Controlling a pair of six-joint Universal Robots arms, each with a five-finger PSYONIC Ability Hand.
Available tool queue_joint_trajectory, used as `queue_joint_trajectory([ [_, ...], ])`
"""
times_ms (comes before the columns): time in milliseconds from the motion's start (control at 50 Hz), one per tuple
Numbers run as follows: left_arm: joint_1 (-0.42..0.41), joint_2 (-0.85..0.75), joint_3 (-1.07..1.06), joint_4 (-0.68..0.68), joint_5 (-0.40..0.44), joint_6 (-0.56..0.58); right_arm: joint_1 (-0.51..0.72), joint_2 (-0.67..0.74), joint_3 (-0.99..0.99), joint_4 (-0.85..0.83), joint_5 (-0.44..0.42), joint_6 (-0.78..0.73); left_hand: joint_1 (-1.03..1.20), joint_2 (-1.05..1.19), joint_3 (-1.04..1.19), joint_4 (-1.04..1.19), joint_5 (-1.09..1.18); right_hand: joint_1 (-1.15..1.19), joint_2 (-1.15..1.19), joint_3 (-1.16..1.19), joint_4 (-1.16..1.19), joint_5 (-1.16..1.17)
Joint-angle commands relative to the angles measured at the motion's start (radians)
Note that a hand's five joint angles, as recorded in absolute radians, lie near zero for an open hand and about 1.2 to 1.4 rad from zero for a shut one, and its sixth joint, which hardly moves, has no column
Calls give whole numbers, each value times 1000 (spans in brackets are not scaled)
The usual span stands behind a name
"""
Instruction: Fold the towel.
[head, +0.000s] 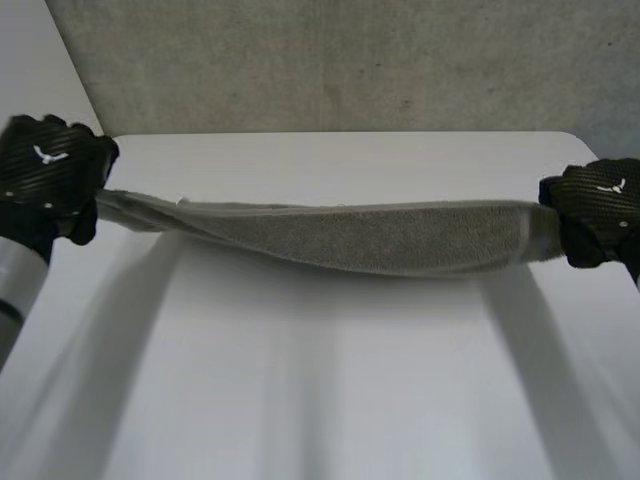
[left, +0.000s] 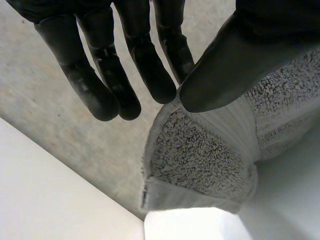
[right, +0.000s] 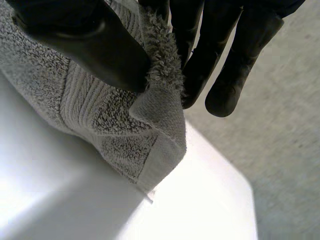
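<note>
Holding the grey towel (head: 350, 240) stretched above the white table (head: 330, 380). Pinching one end in the left hand (head: 50, 180), clamping the other in the right hand (head: 600, 205).

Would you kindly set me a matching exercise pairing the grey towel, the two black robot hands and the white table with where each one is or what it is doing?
Things:
1. grey terry towel
2. black left hand
3. black right hand
4. white table

Places or states:
a. pinches the towel's end at the head view's right
b. lies beneath everything else
c. hangs stretched between both hands
d. pinches the towel's end at the head view's left

Pairs: 1-c, 2-d, 3-a, 4-b.
</note>
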Motion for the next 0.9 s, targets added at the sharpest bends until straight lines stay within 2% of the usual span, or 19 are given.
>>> queue_joint_trajectory([
  [20,-2,95,-35,-173,3,47,-110,-16,-54,265,-123,-116,-47,-125,-149,-126,-262,63,85,99,49,54],
  [80,0,95,-63,-196,5,99,-127,-16,-85,349,-180,-169,-47,-125,-149,-126,-262,63,85,99,49,54],
  [160,0,77,-89,-186,5,142,-130,-4,-117,390,-207,-197,-47,-125,-149,-126,-262,63,85,99,49,54],
  [380,-18,-225,-17,17,5,162,-102,269,-247,354,-197,-194,-47,-125,-149,-126,-262,63,85,99,49,54],
  [420,-31,-329,49,75,3,162,-70,355,-310,319,-165,-177,-47,-125,-149,-126,-262,63,85,99,49,54],
  [480,-35,-385,94,95,-2,159,-46,397,-344,295,-141,-160,-47,-125,-149,-126,-262,63,85,99,49,54],
  [580,-72,-618,299,110,-9,148,29,551,-453,174,-7,-119,-47,-125,-149,-126,-262,63,85,99,49,54],
  [640,-81,-672,348,110,-9,150,37,584,-470,135,17,-116,-47,-125,-149,-126,-262,63,85,99,49,54],
  [740,-95,-848,535,110,-17,150,74,680,-496,-47,62,-111,-47,-125,-149,-126,-262,63,85,99,49,54],
  [860,-117,-943,654,112,-21,150,89,728,-502,-175,116,-104,-47,-125,-149,-126,-262,63,85,99,49,54],
  [900,-127,-994,724,107,-57,150,94,754,-508,-228,145,-99,-47,-125,-149,-126,-262,63,85,99,49,54],
])
